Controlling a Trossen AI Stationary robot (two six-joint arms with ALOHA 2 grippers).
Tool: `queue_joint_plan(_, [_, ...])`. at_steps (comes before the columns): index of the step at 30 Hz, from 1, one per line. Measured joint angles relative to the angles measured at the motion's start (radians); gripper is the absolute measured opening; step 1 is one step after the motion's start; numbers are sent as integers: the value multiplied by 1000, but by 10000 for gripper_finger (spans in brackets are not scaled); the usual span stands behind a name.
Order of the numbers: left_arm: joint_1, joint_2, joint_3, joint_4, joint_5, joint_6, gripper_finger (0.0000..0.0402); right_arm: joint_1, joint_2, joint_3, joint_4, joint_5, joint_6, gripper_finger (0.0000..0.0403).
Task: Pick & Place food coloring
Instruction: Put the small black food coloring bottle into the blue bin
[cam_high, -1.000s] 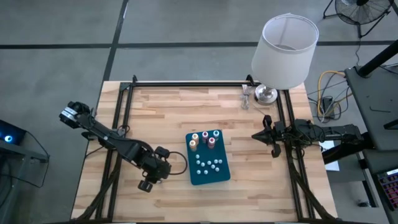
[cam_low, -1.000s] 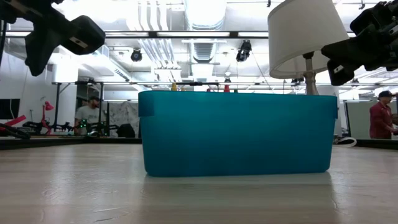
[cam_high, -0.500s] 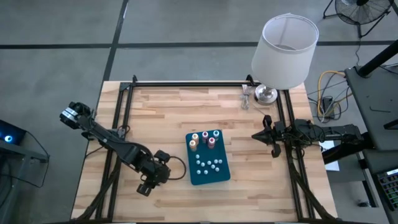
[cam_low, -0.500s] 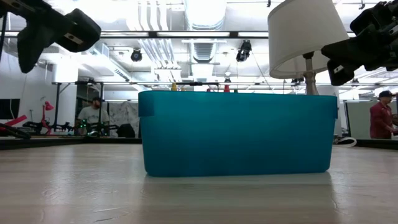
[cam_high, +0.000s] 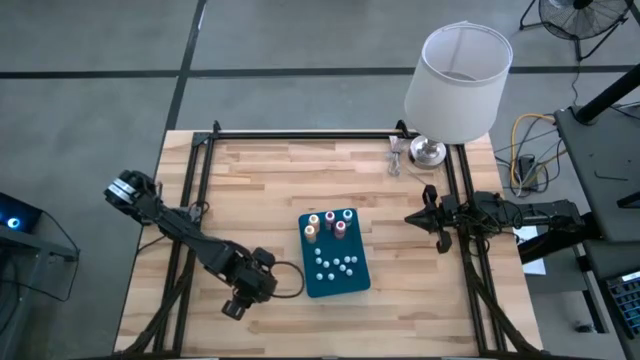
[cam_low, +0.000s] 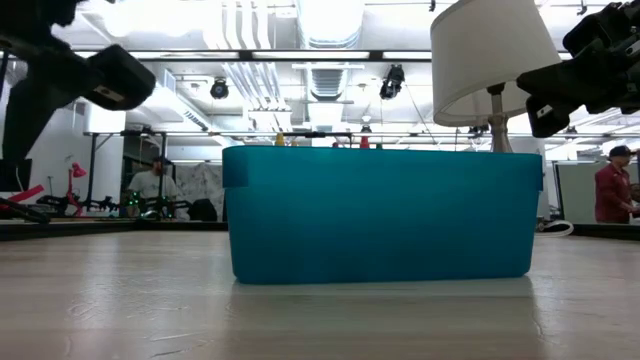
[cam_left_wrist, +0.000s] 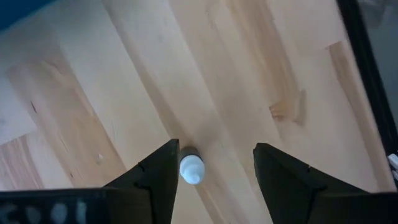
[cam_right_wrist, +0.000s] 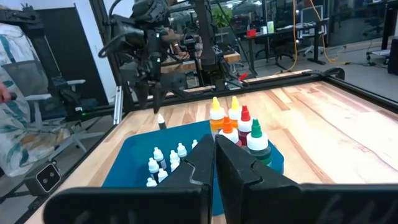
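Pale wooden worktop (cam_high: 260, 180), edged by a black frame, carries all items; grey floor surrounds it.

Left gripper (cam_high: 240, 297) sits in the lower left of the high view, just left of the teal tray (cam_high: 352, 283). Its fingers (cam_left_wrist: 158, 174) stand apart. One small white bottle (cam_left_wrist: 191, 169) stands upright on the bare wood between them, close against one finger; contact cannot be confirmed. A black cable loop (cam_high: 290, 278) lies between this gripper and the tray.

Right gripper (cam_high: 432, 220) is at the right edge of the worktop, centre right in the high view, well apart from the tray. Its fingers (cam_right_wrist: 199, 165) are pressed together with nothing between them.

Food coloring (cam_high: 330, 240) stands in the tray at frame centre. In the high view, five taller bottles are countable along the tray's upper end, and about ten small white ones fill the lower part. The right wrist view shows five taller tops: two yellow, one orange, one red, one green. In the low view the tray wall hides the bottles except two tops just above the rim.

One white lamp (cam_high: 458, 70) occupies the upper right corner of the worktop, its shade overhanging the frame. One small metal item (cam_high: 396, 160) lies just left of its base. People show in the room beyond.
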Motion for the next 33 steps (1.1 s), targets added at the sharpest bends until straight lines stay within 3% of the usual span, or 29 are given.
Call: queue_joint_plan(33, [21, 105, -83, 56, 1, -27, 178, 0, 0, 0, 0, 0, 0, 9])
